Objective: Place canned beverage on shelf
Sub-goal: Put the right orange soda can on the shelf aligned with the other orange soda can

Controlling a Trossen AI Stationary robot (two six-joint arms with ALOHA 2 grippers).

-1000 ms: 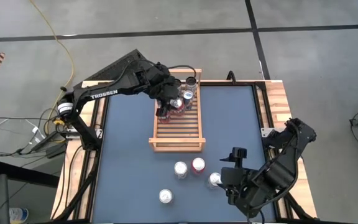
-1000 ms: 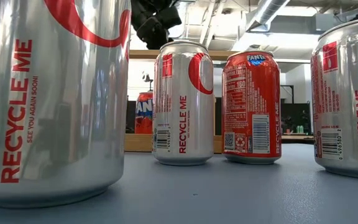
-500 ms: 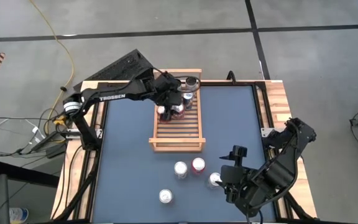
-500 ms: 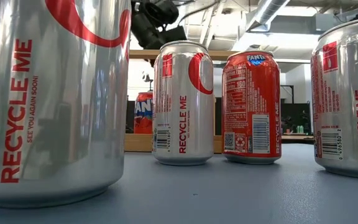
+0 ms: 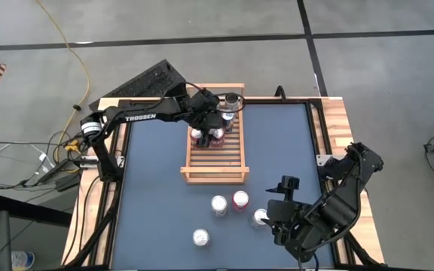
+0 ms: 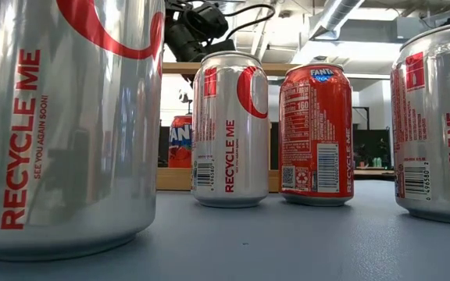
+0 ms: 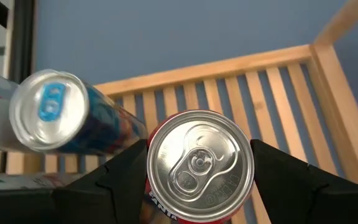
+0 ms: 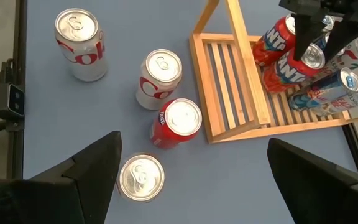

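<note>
Shelf [image 5: 215,159] holds red can [image 7: 199,163] near far rail; left gripper [image 7: 197,171] jaws straddle it, contact unclear. Right gripper [image 8: 194,168] spread wide, hovering w/ four cans on surface [image 5: 157,196].

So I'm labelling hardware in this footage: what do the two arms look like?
Both arms are dark and jointed. The left arm carries white TROSSEN lettering, a silver collar near its base and a thin black cable looping by the wrist. The right arm shows no lettering. Fingers are flat and dark.
</note>
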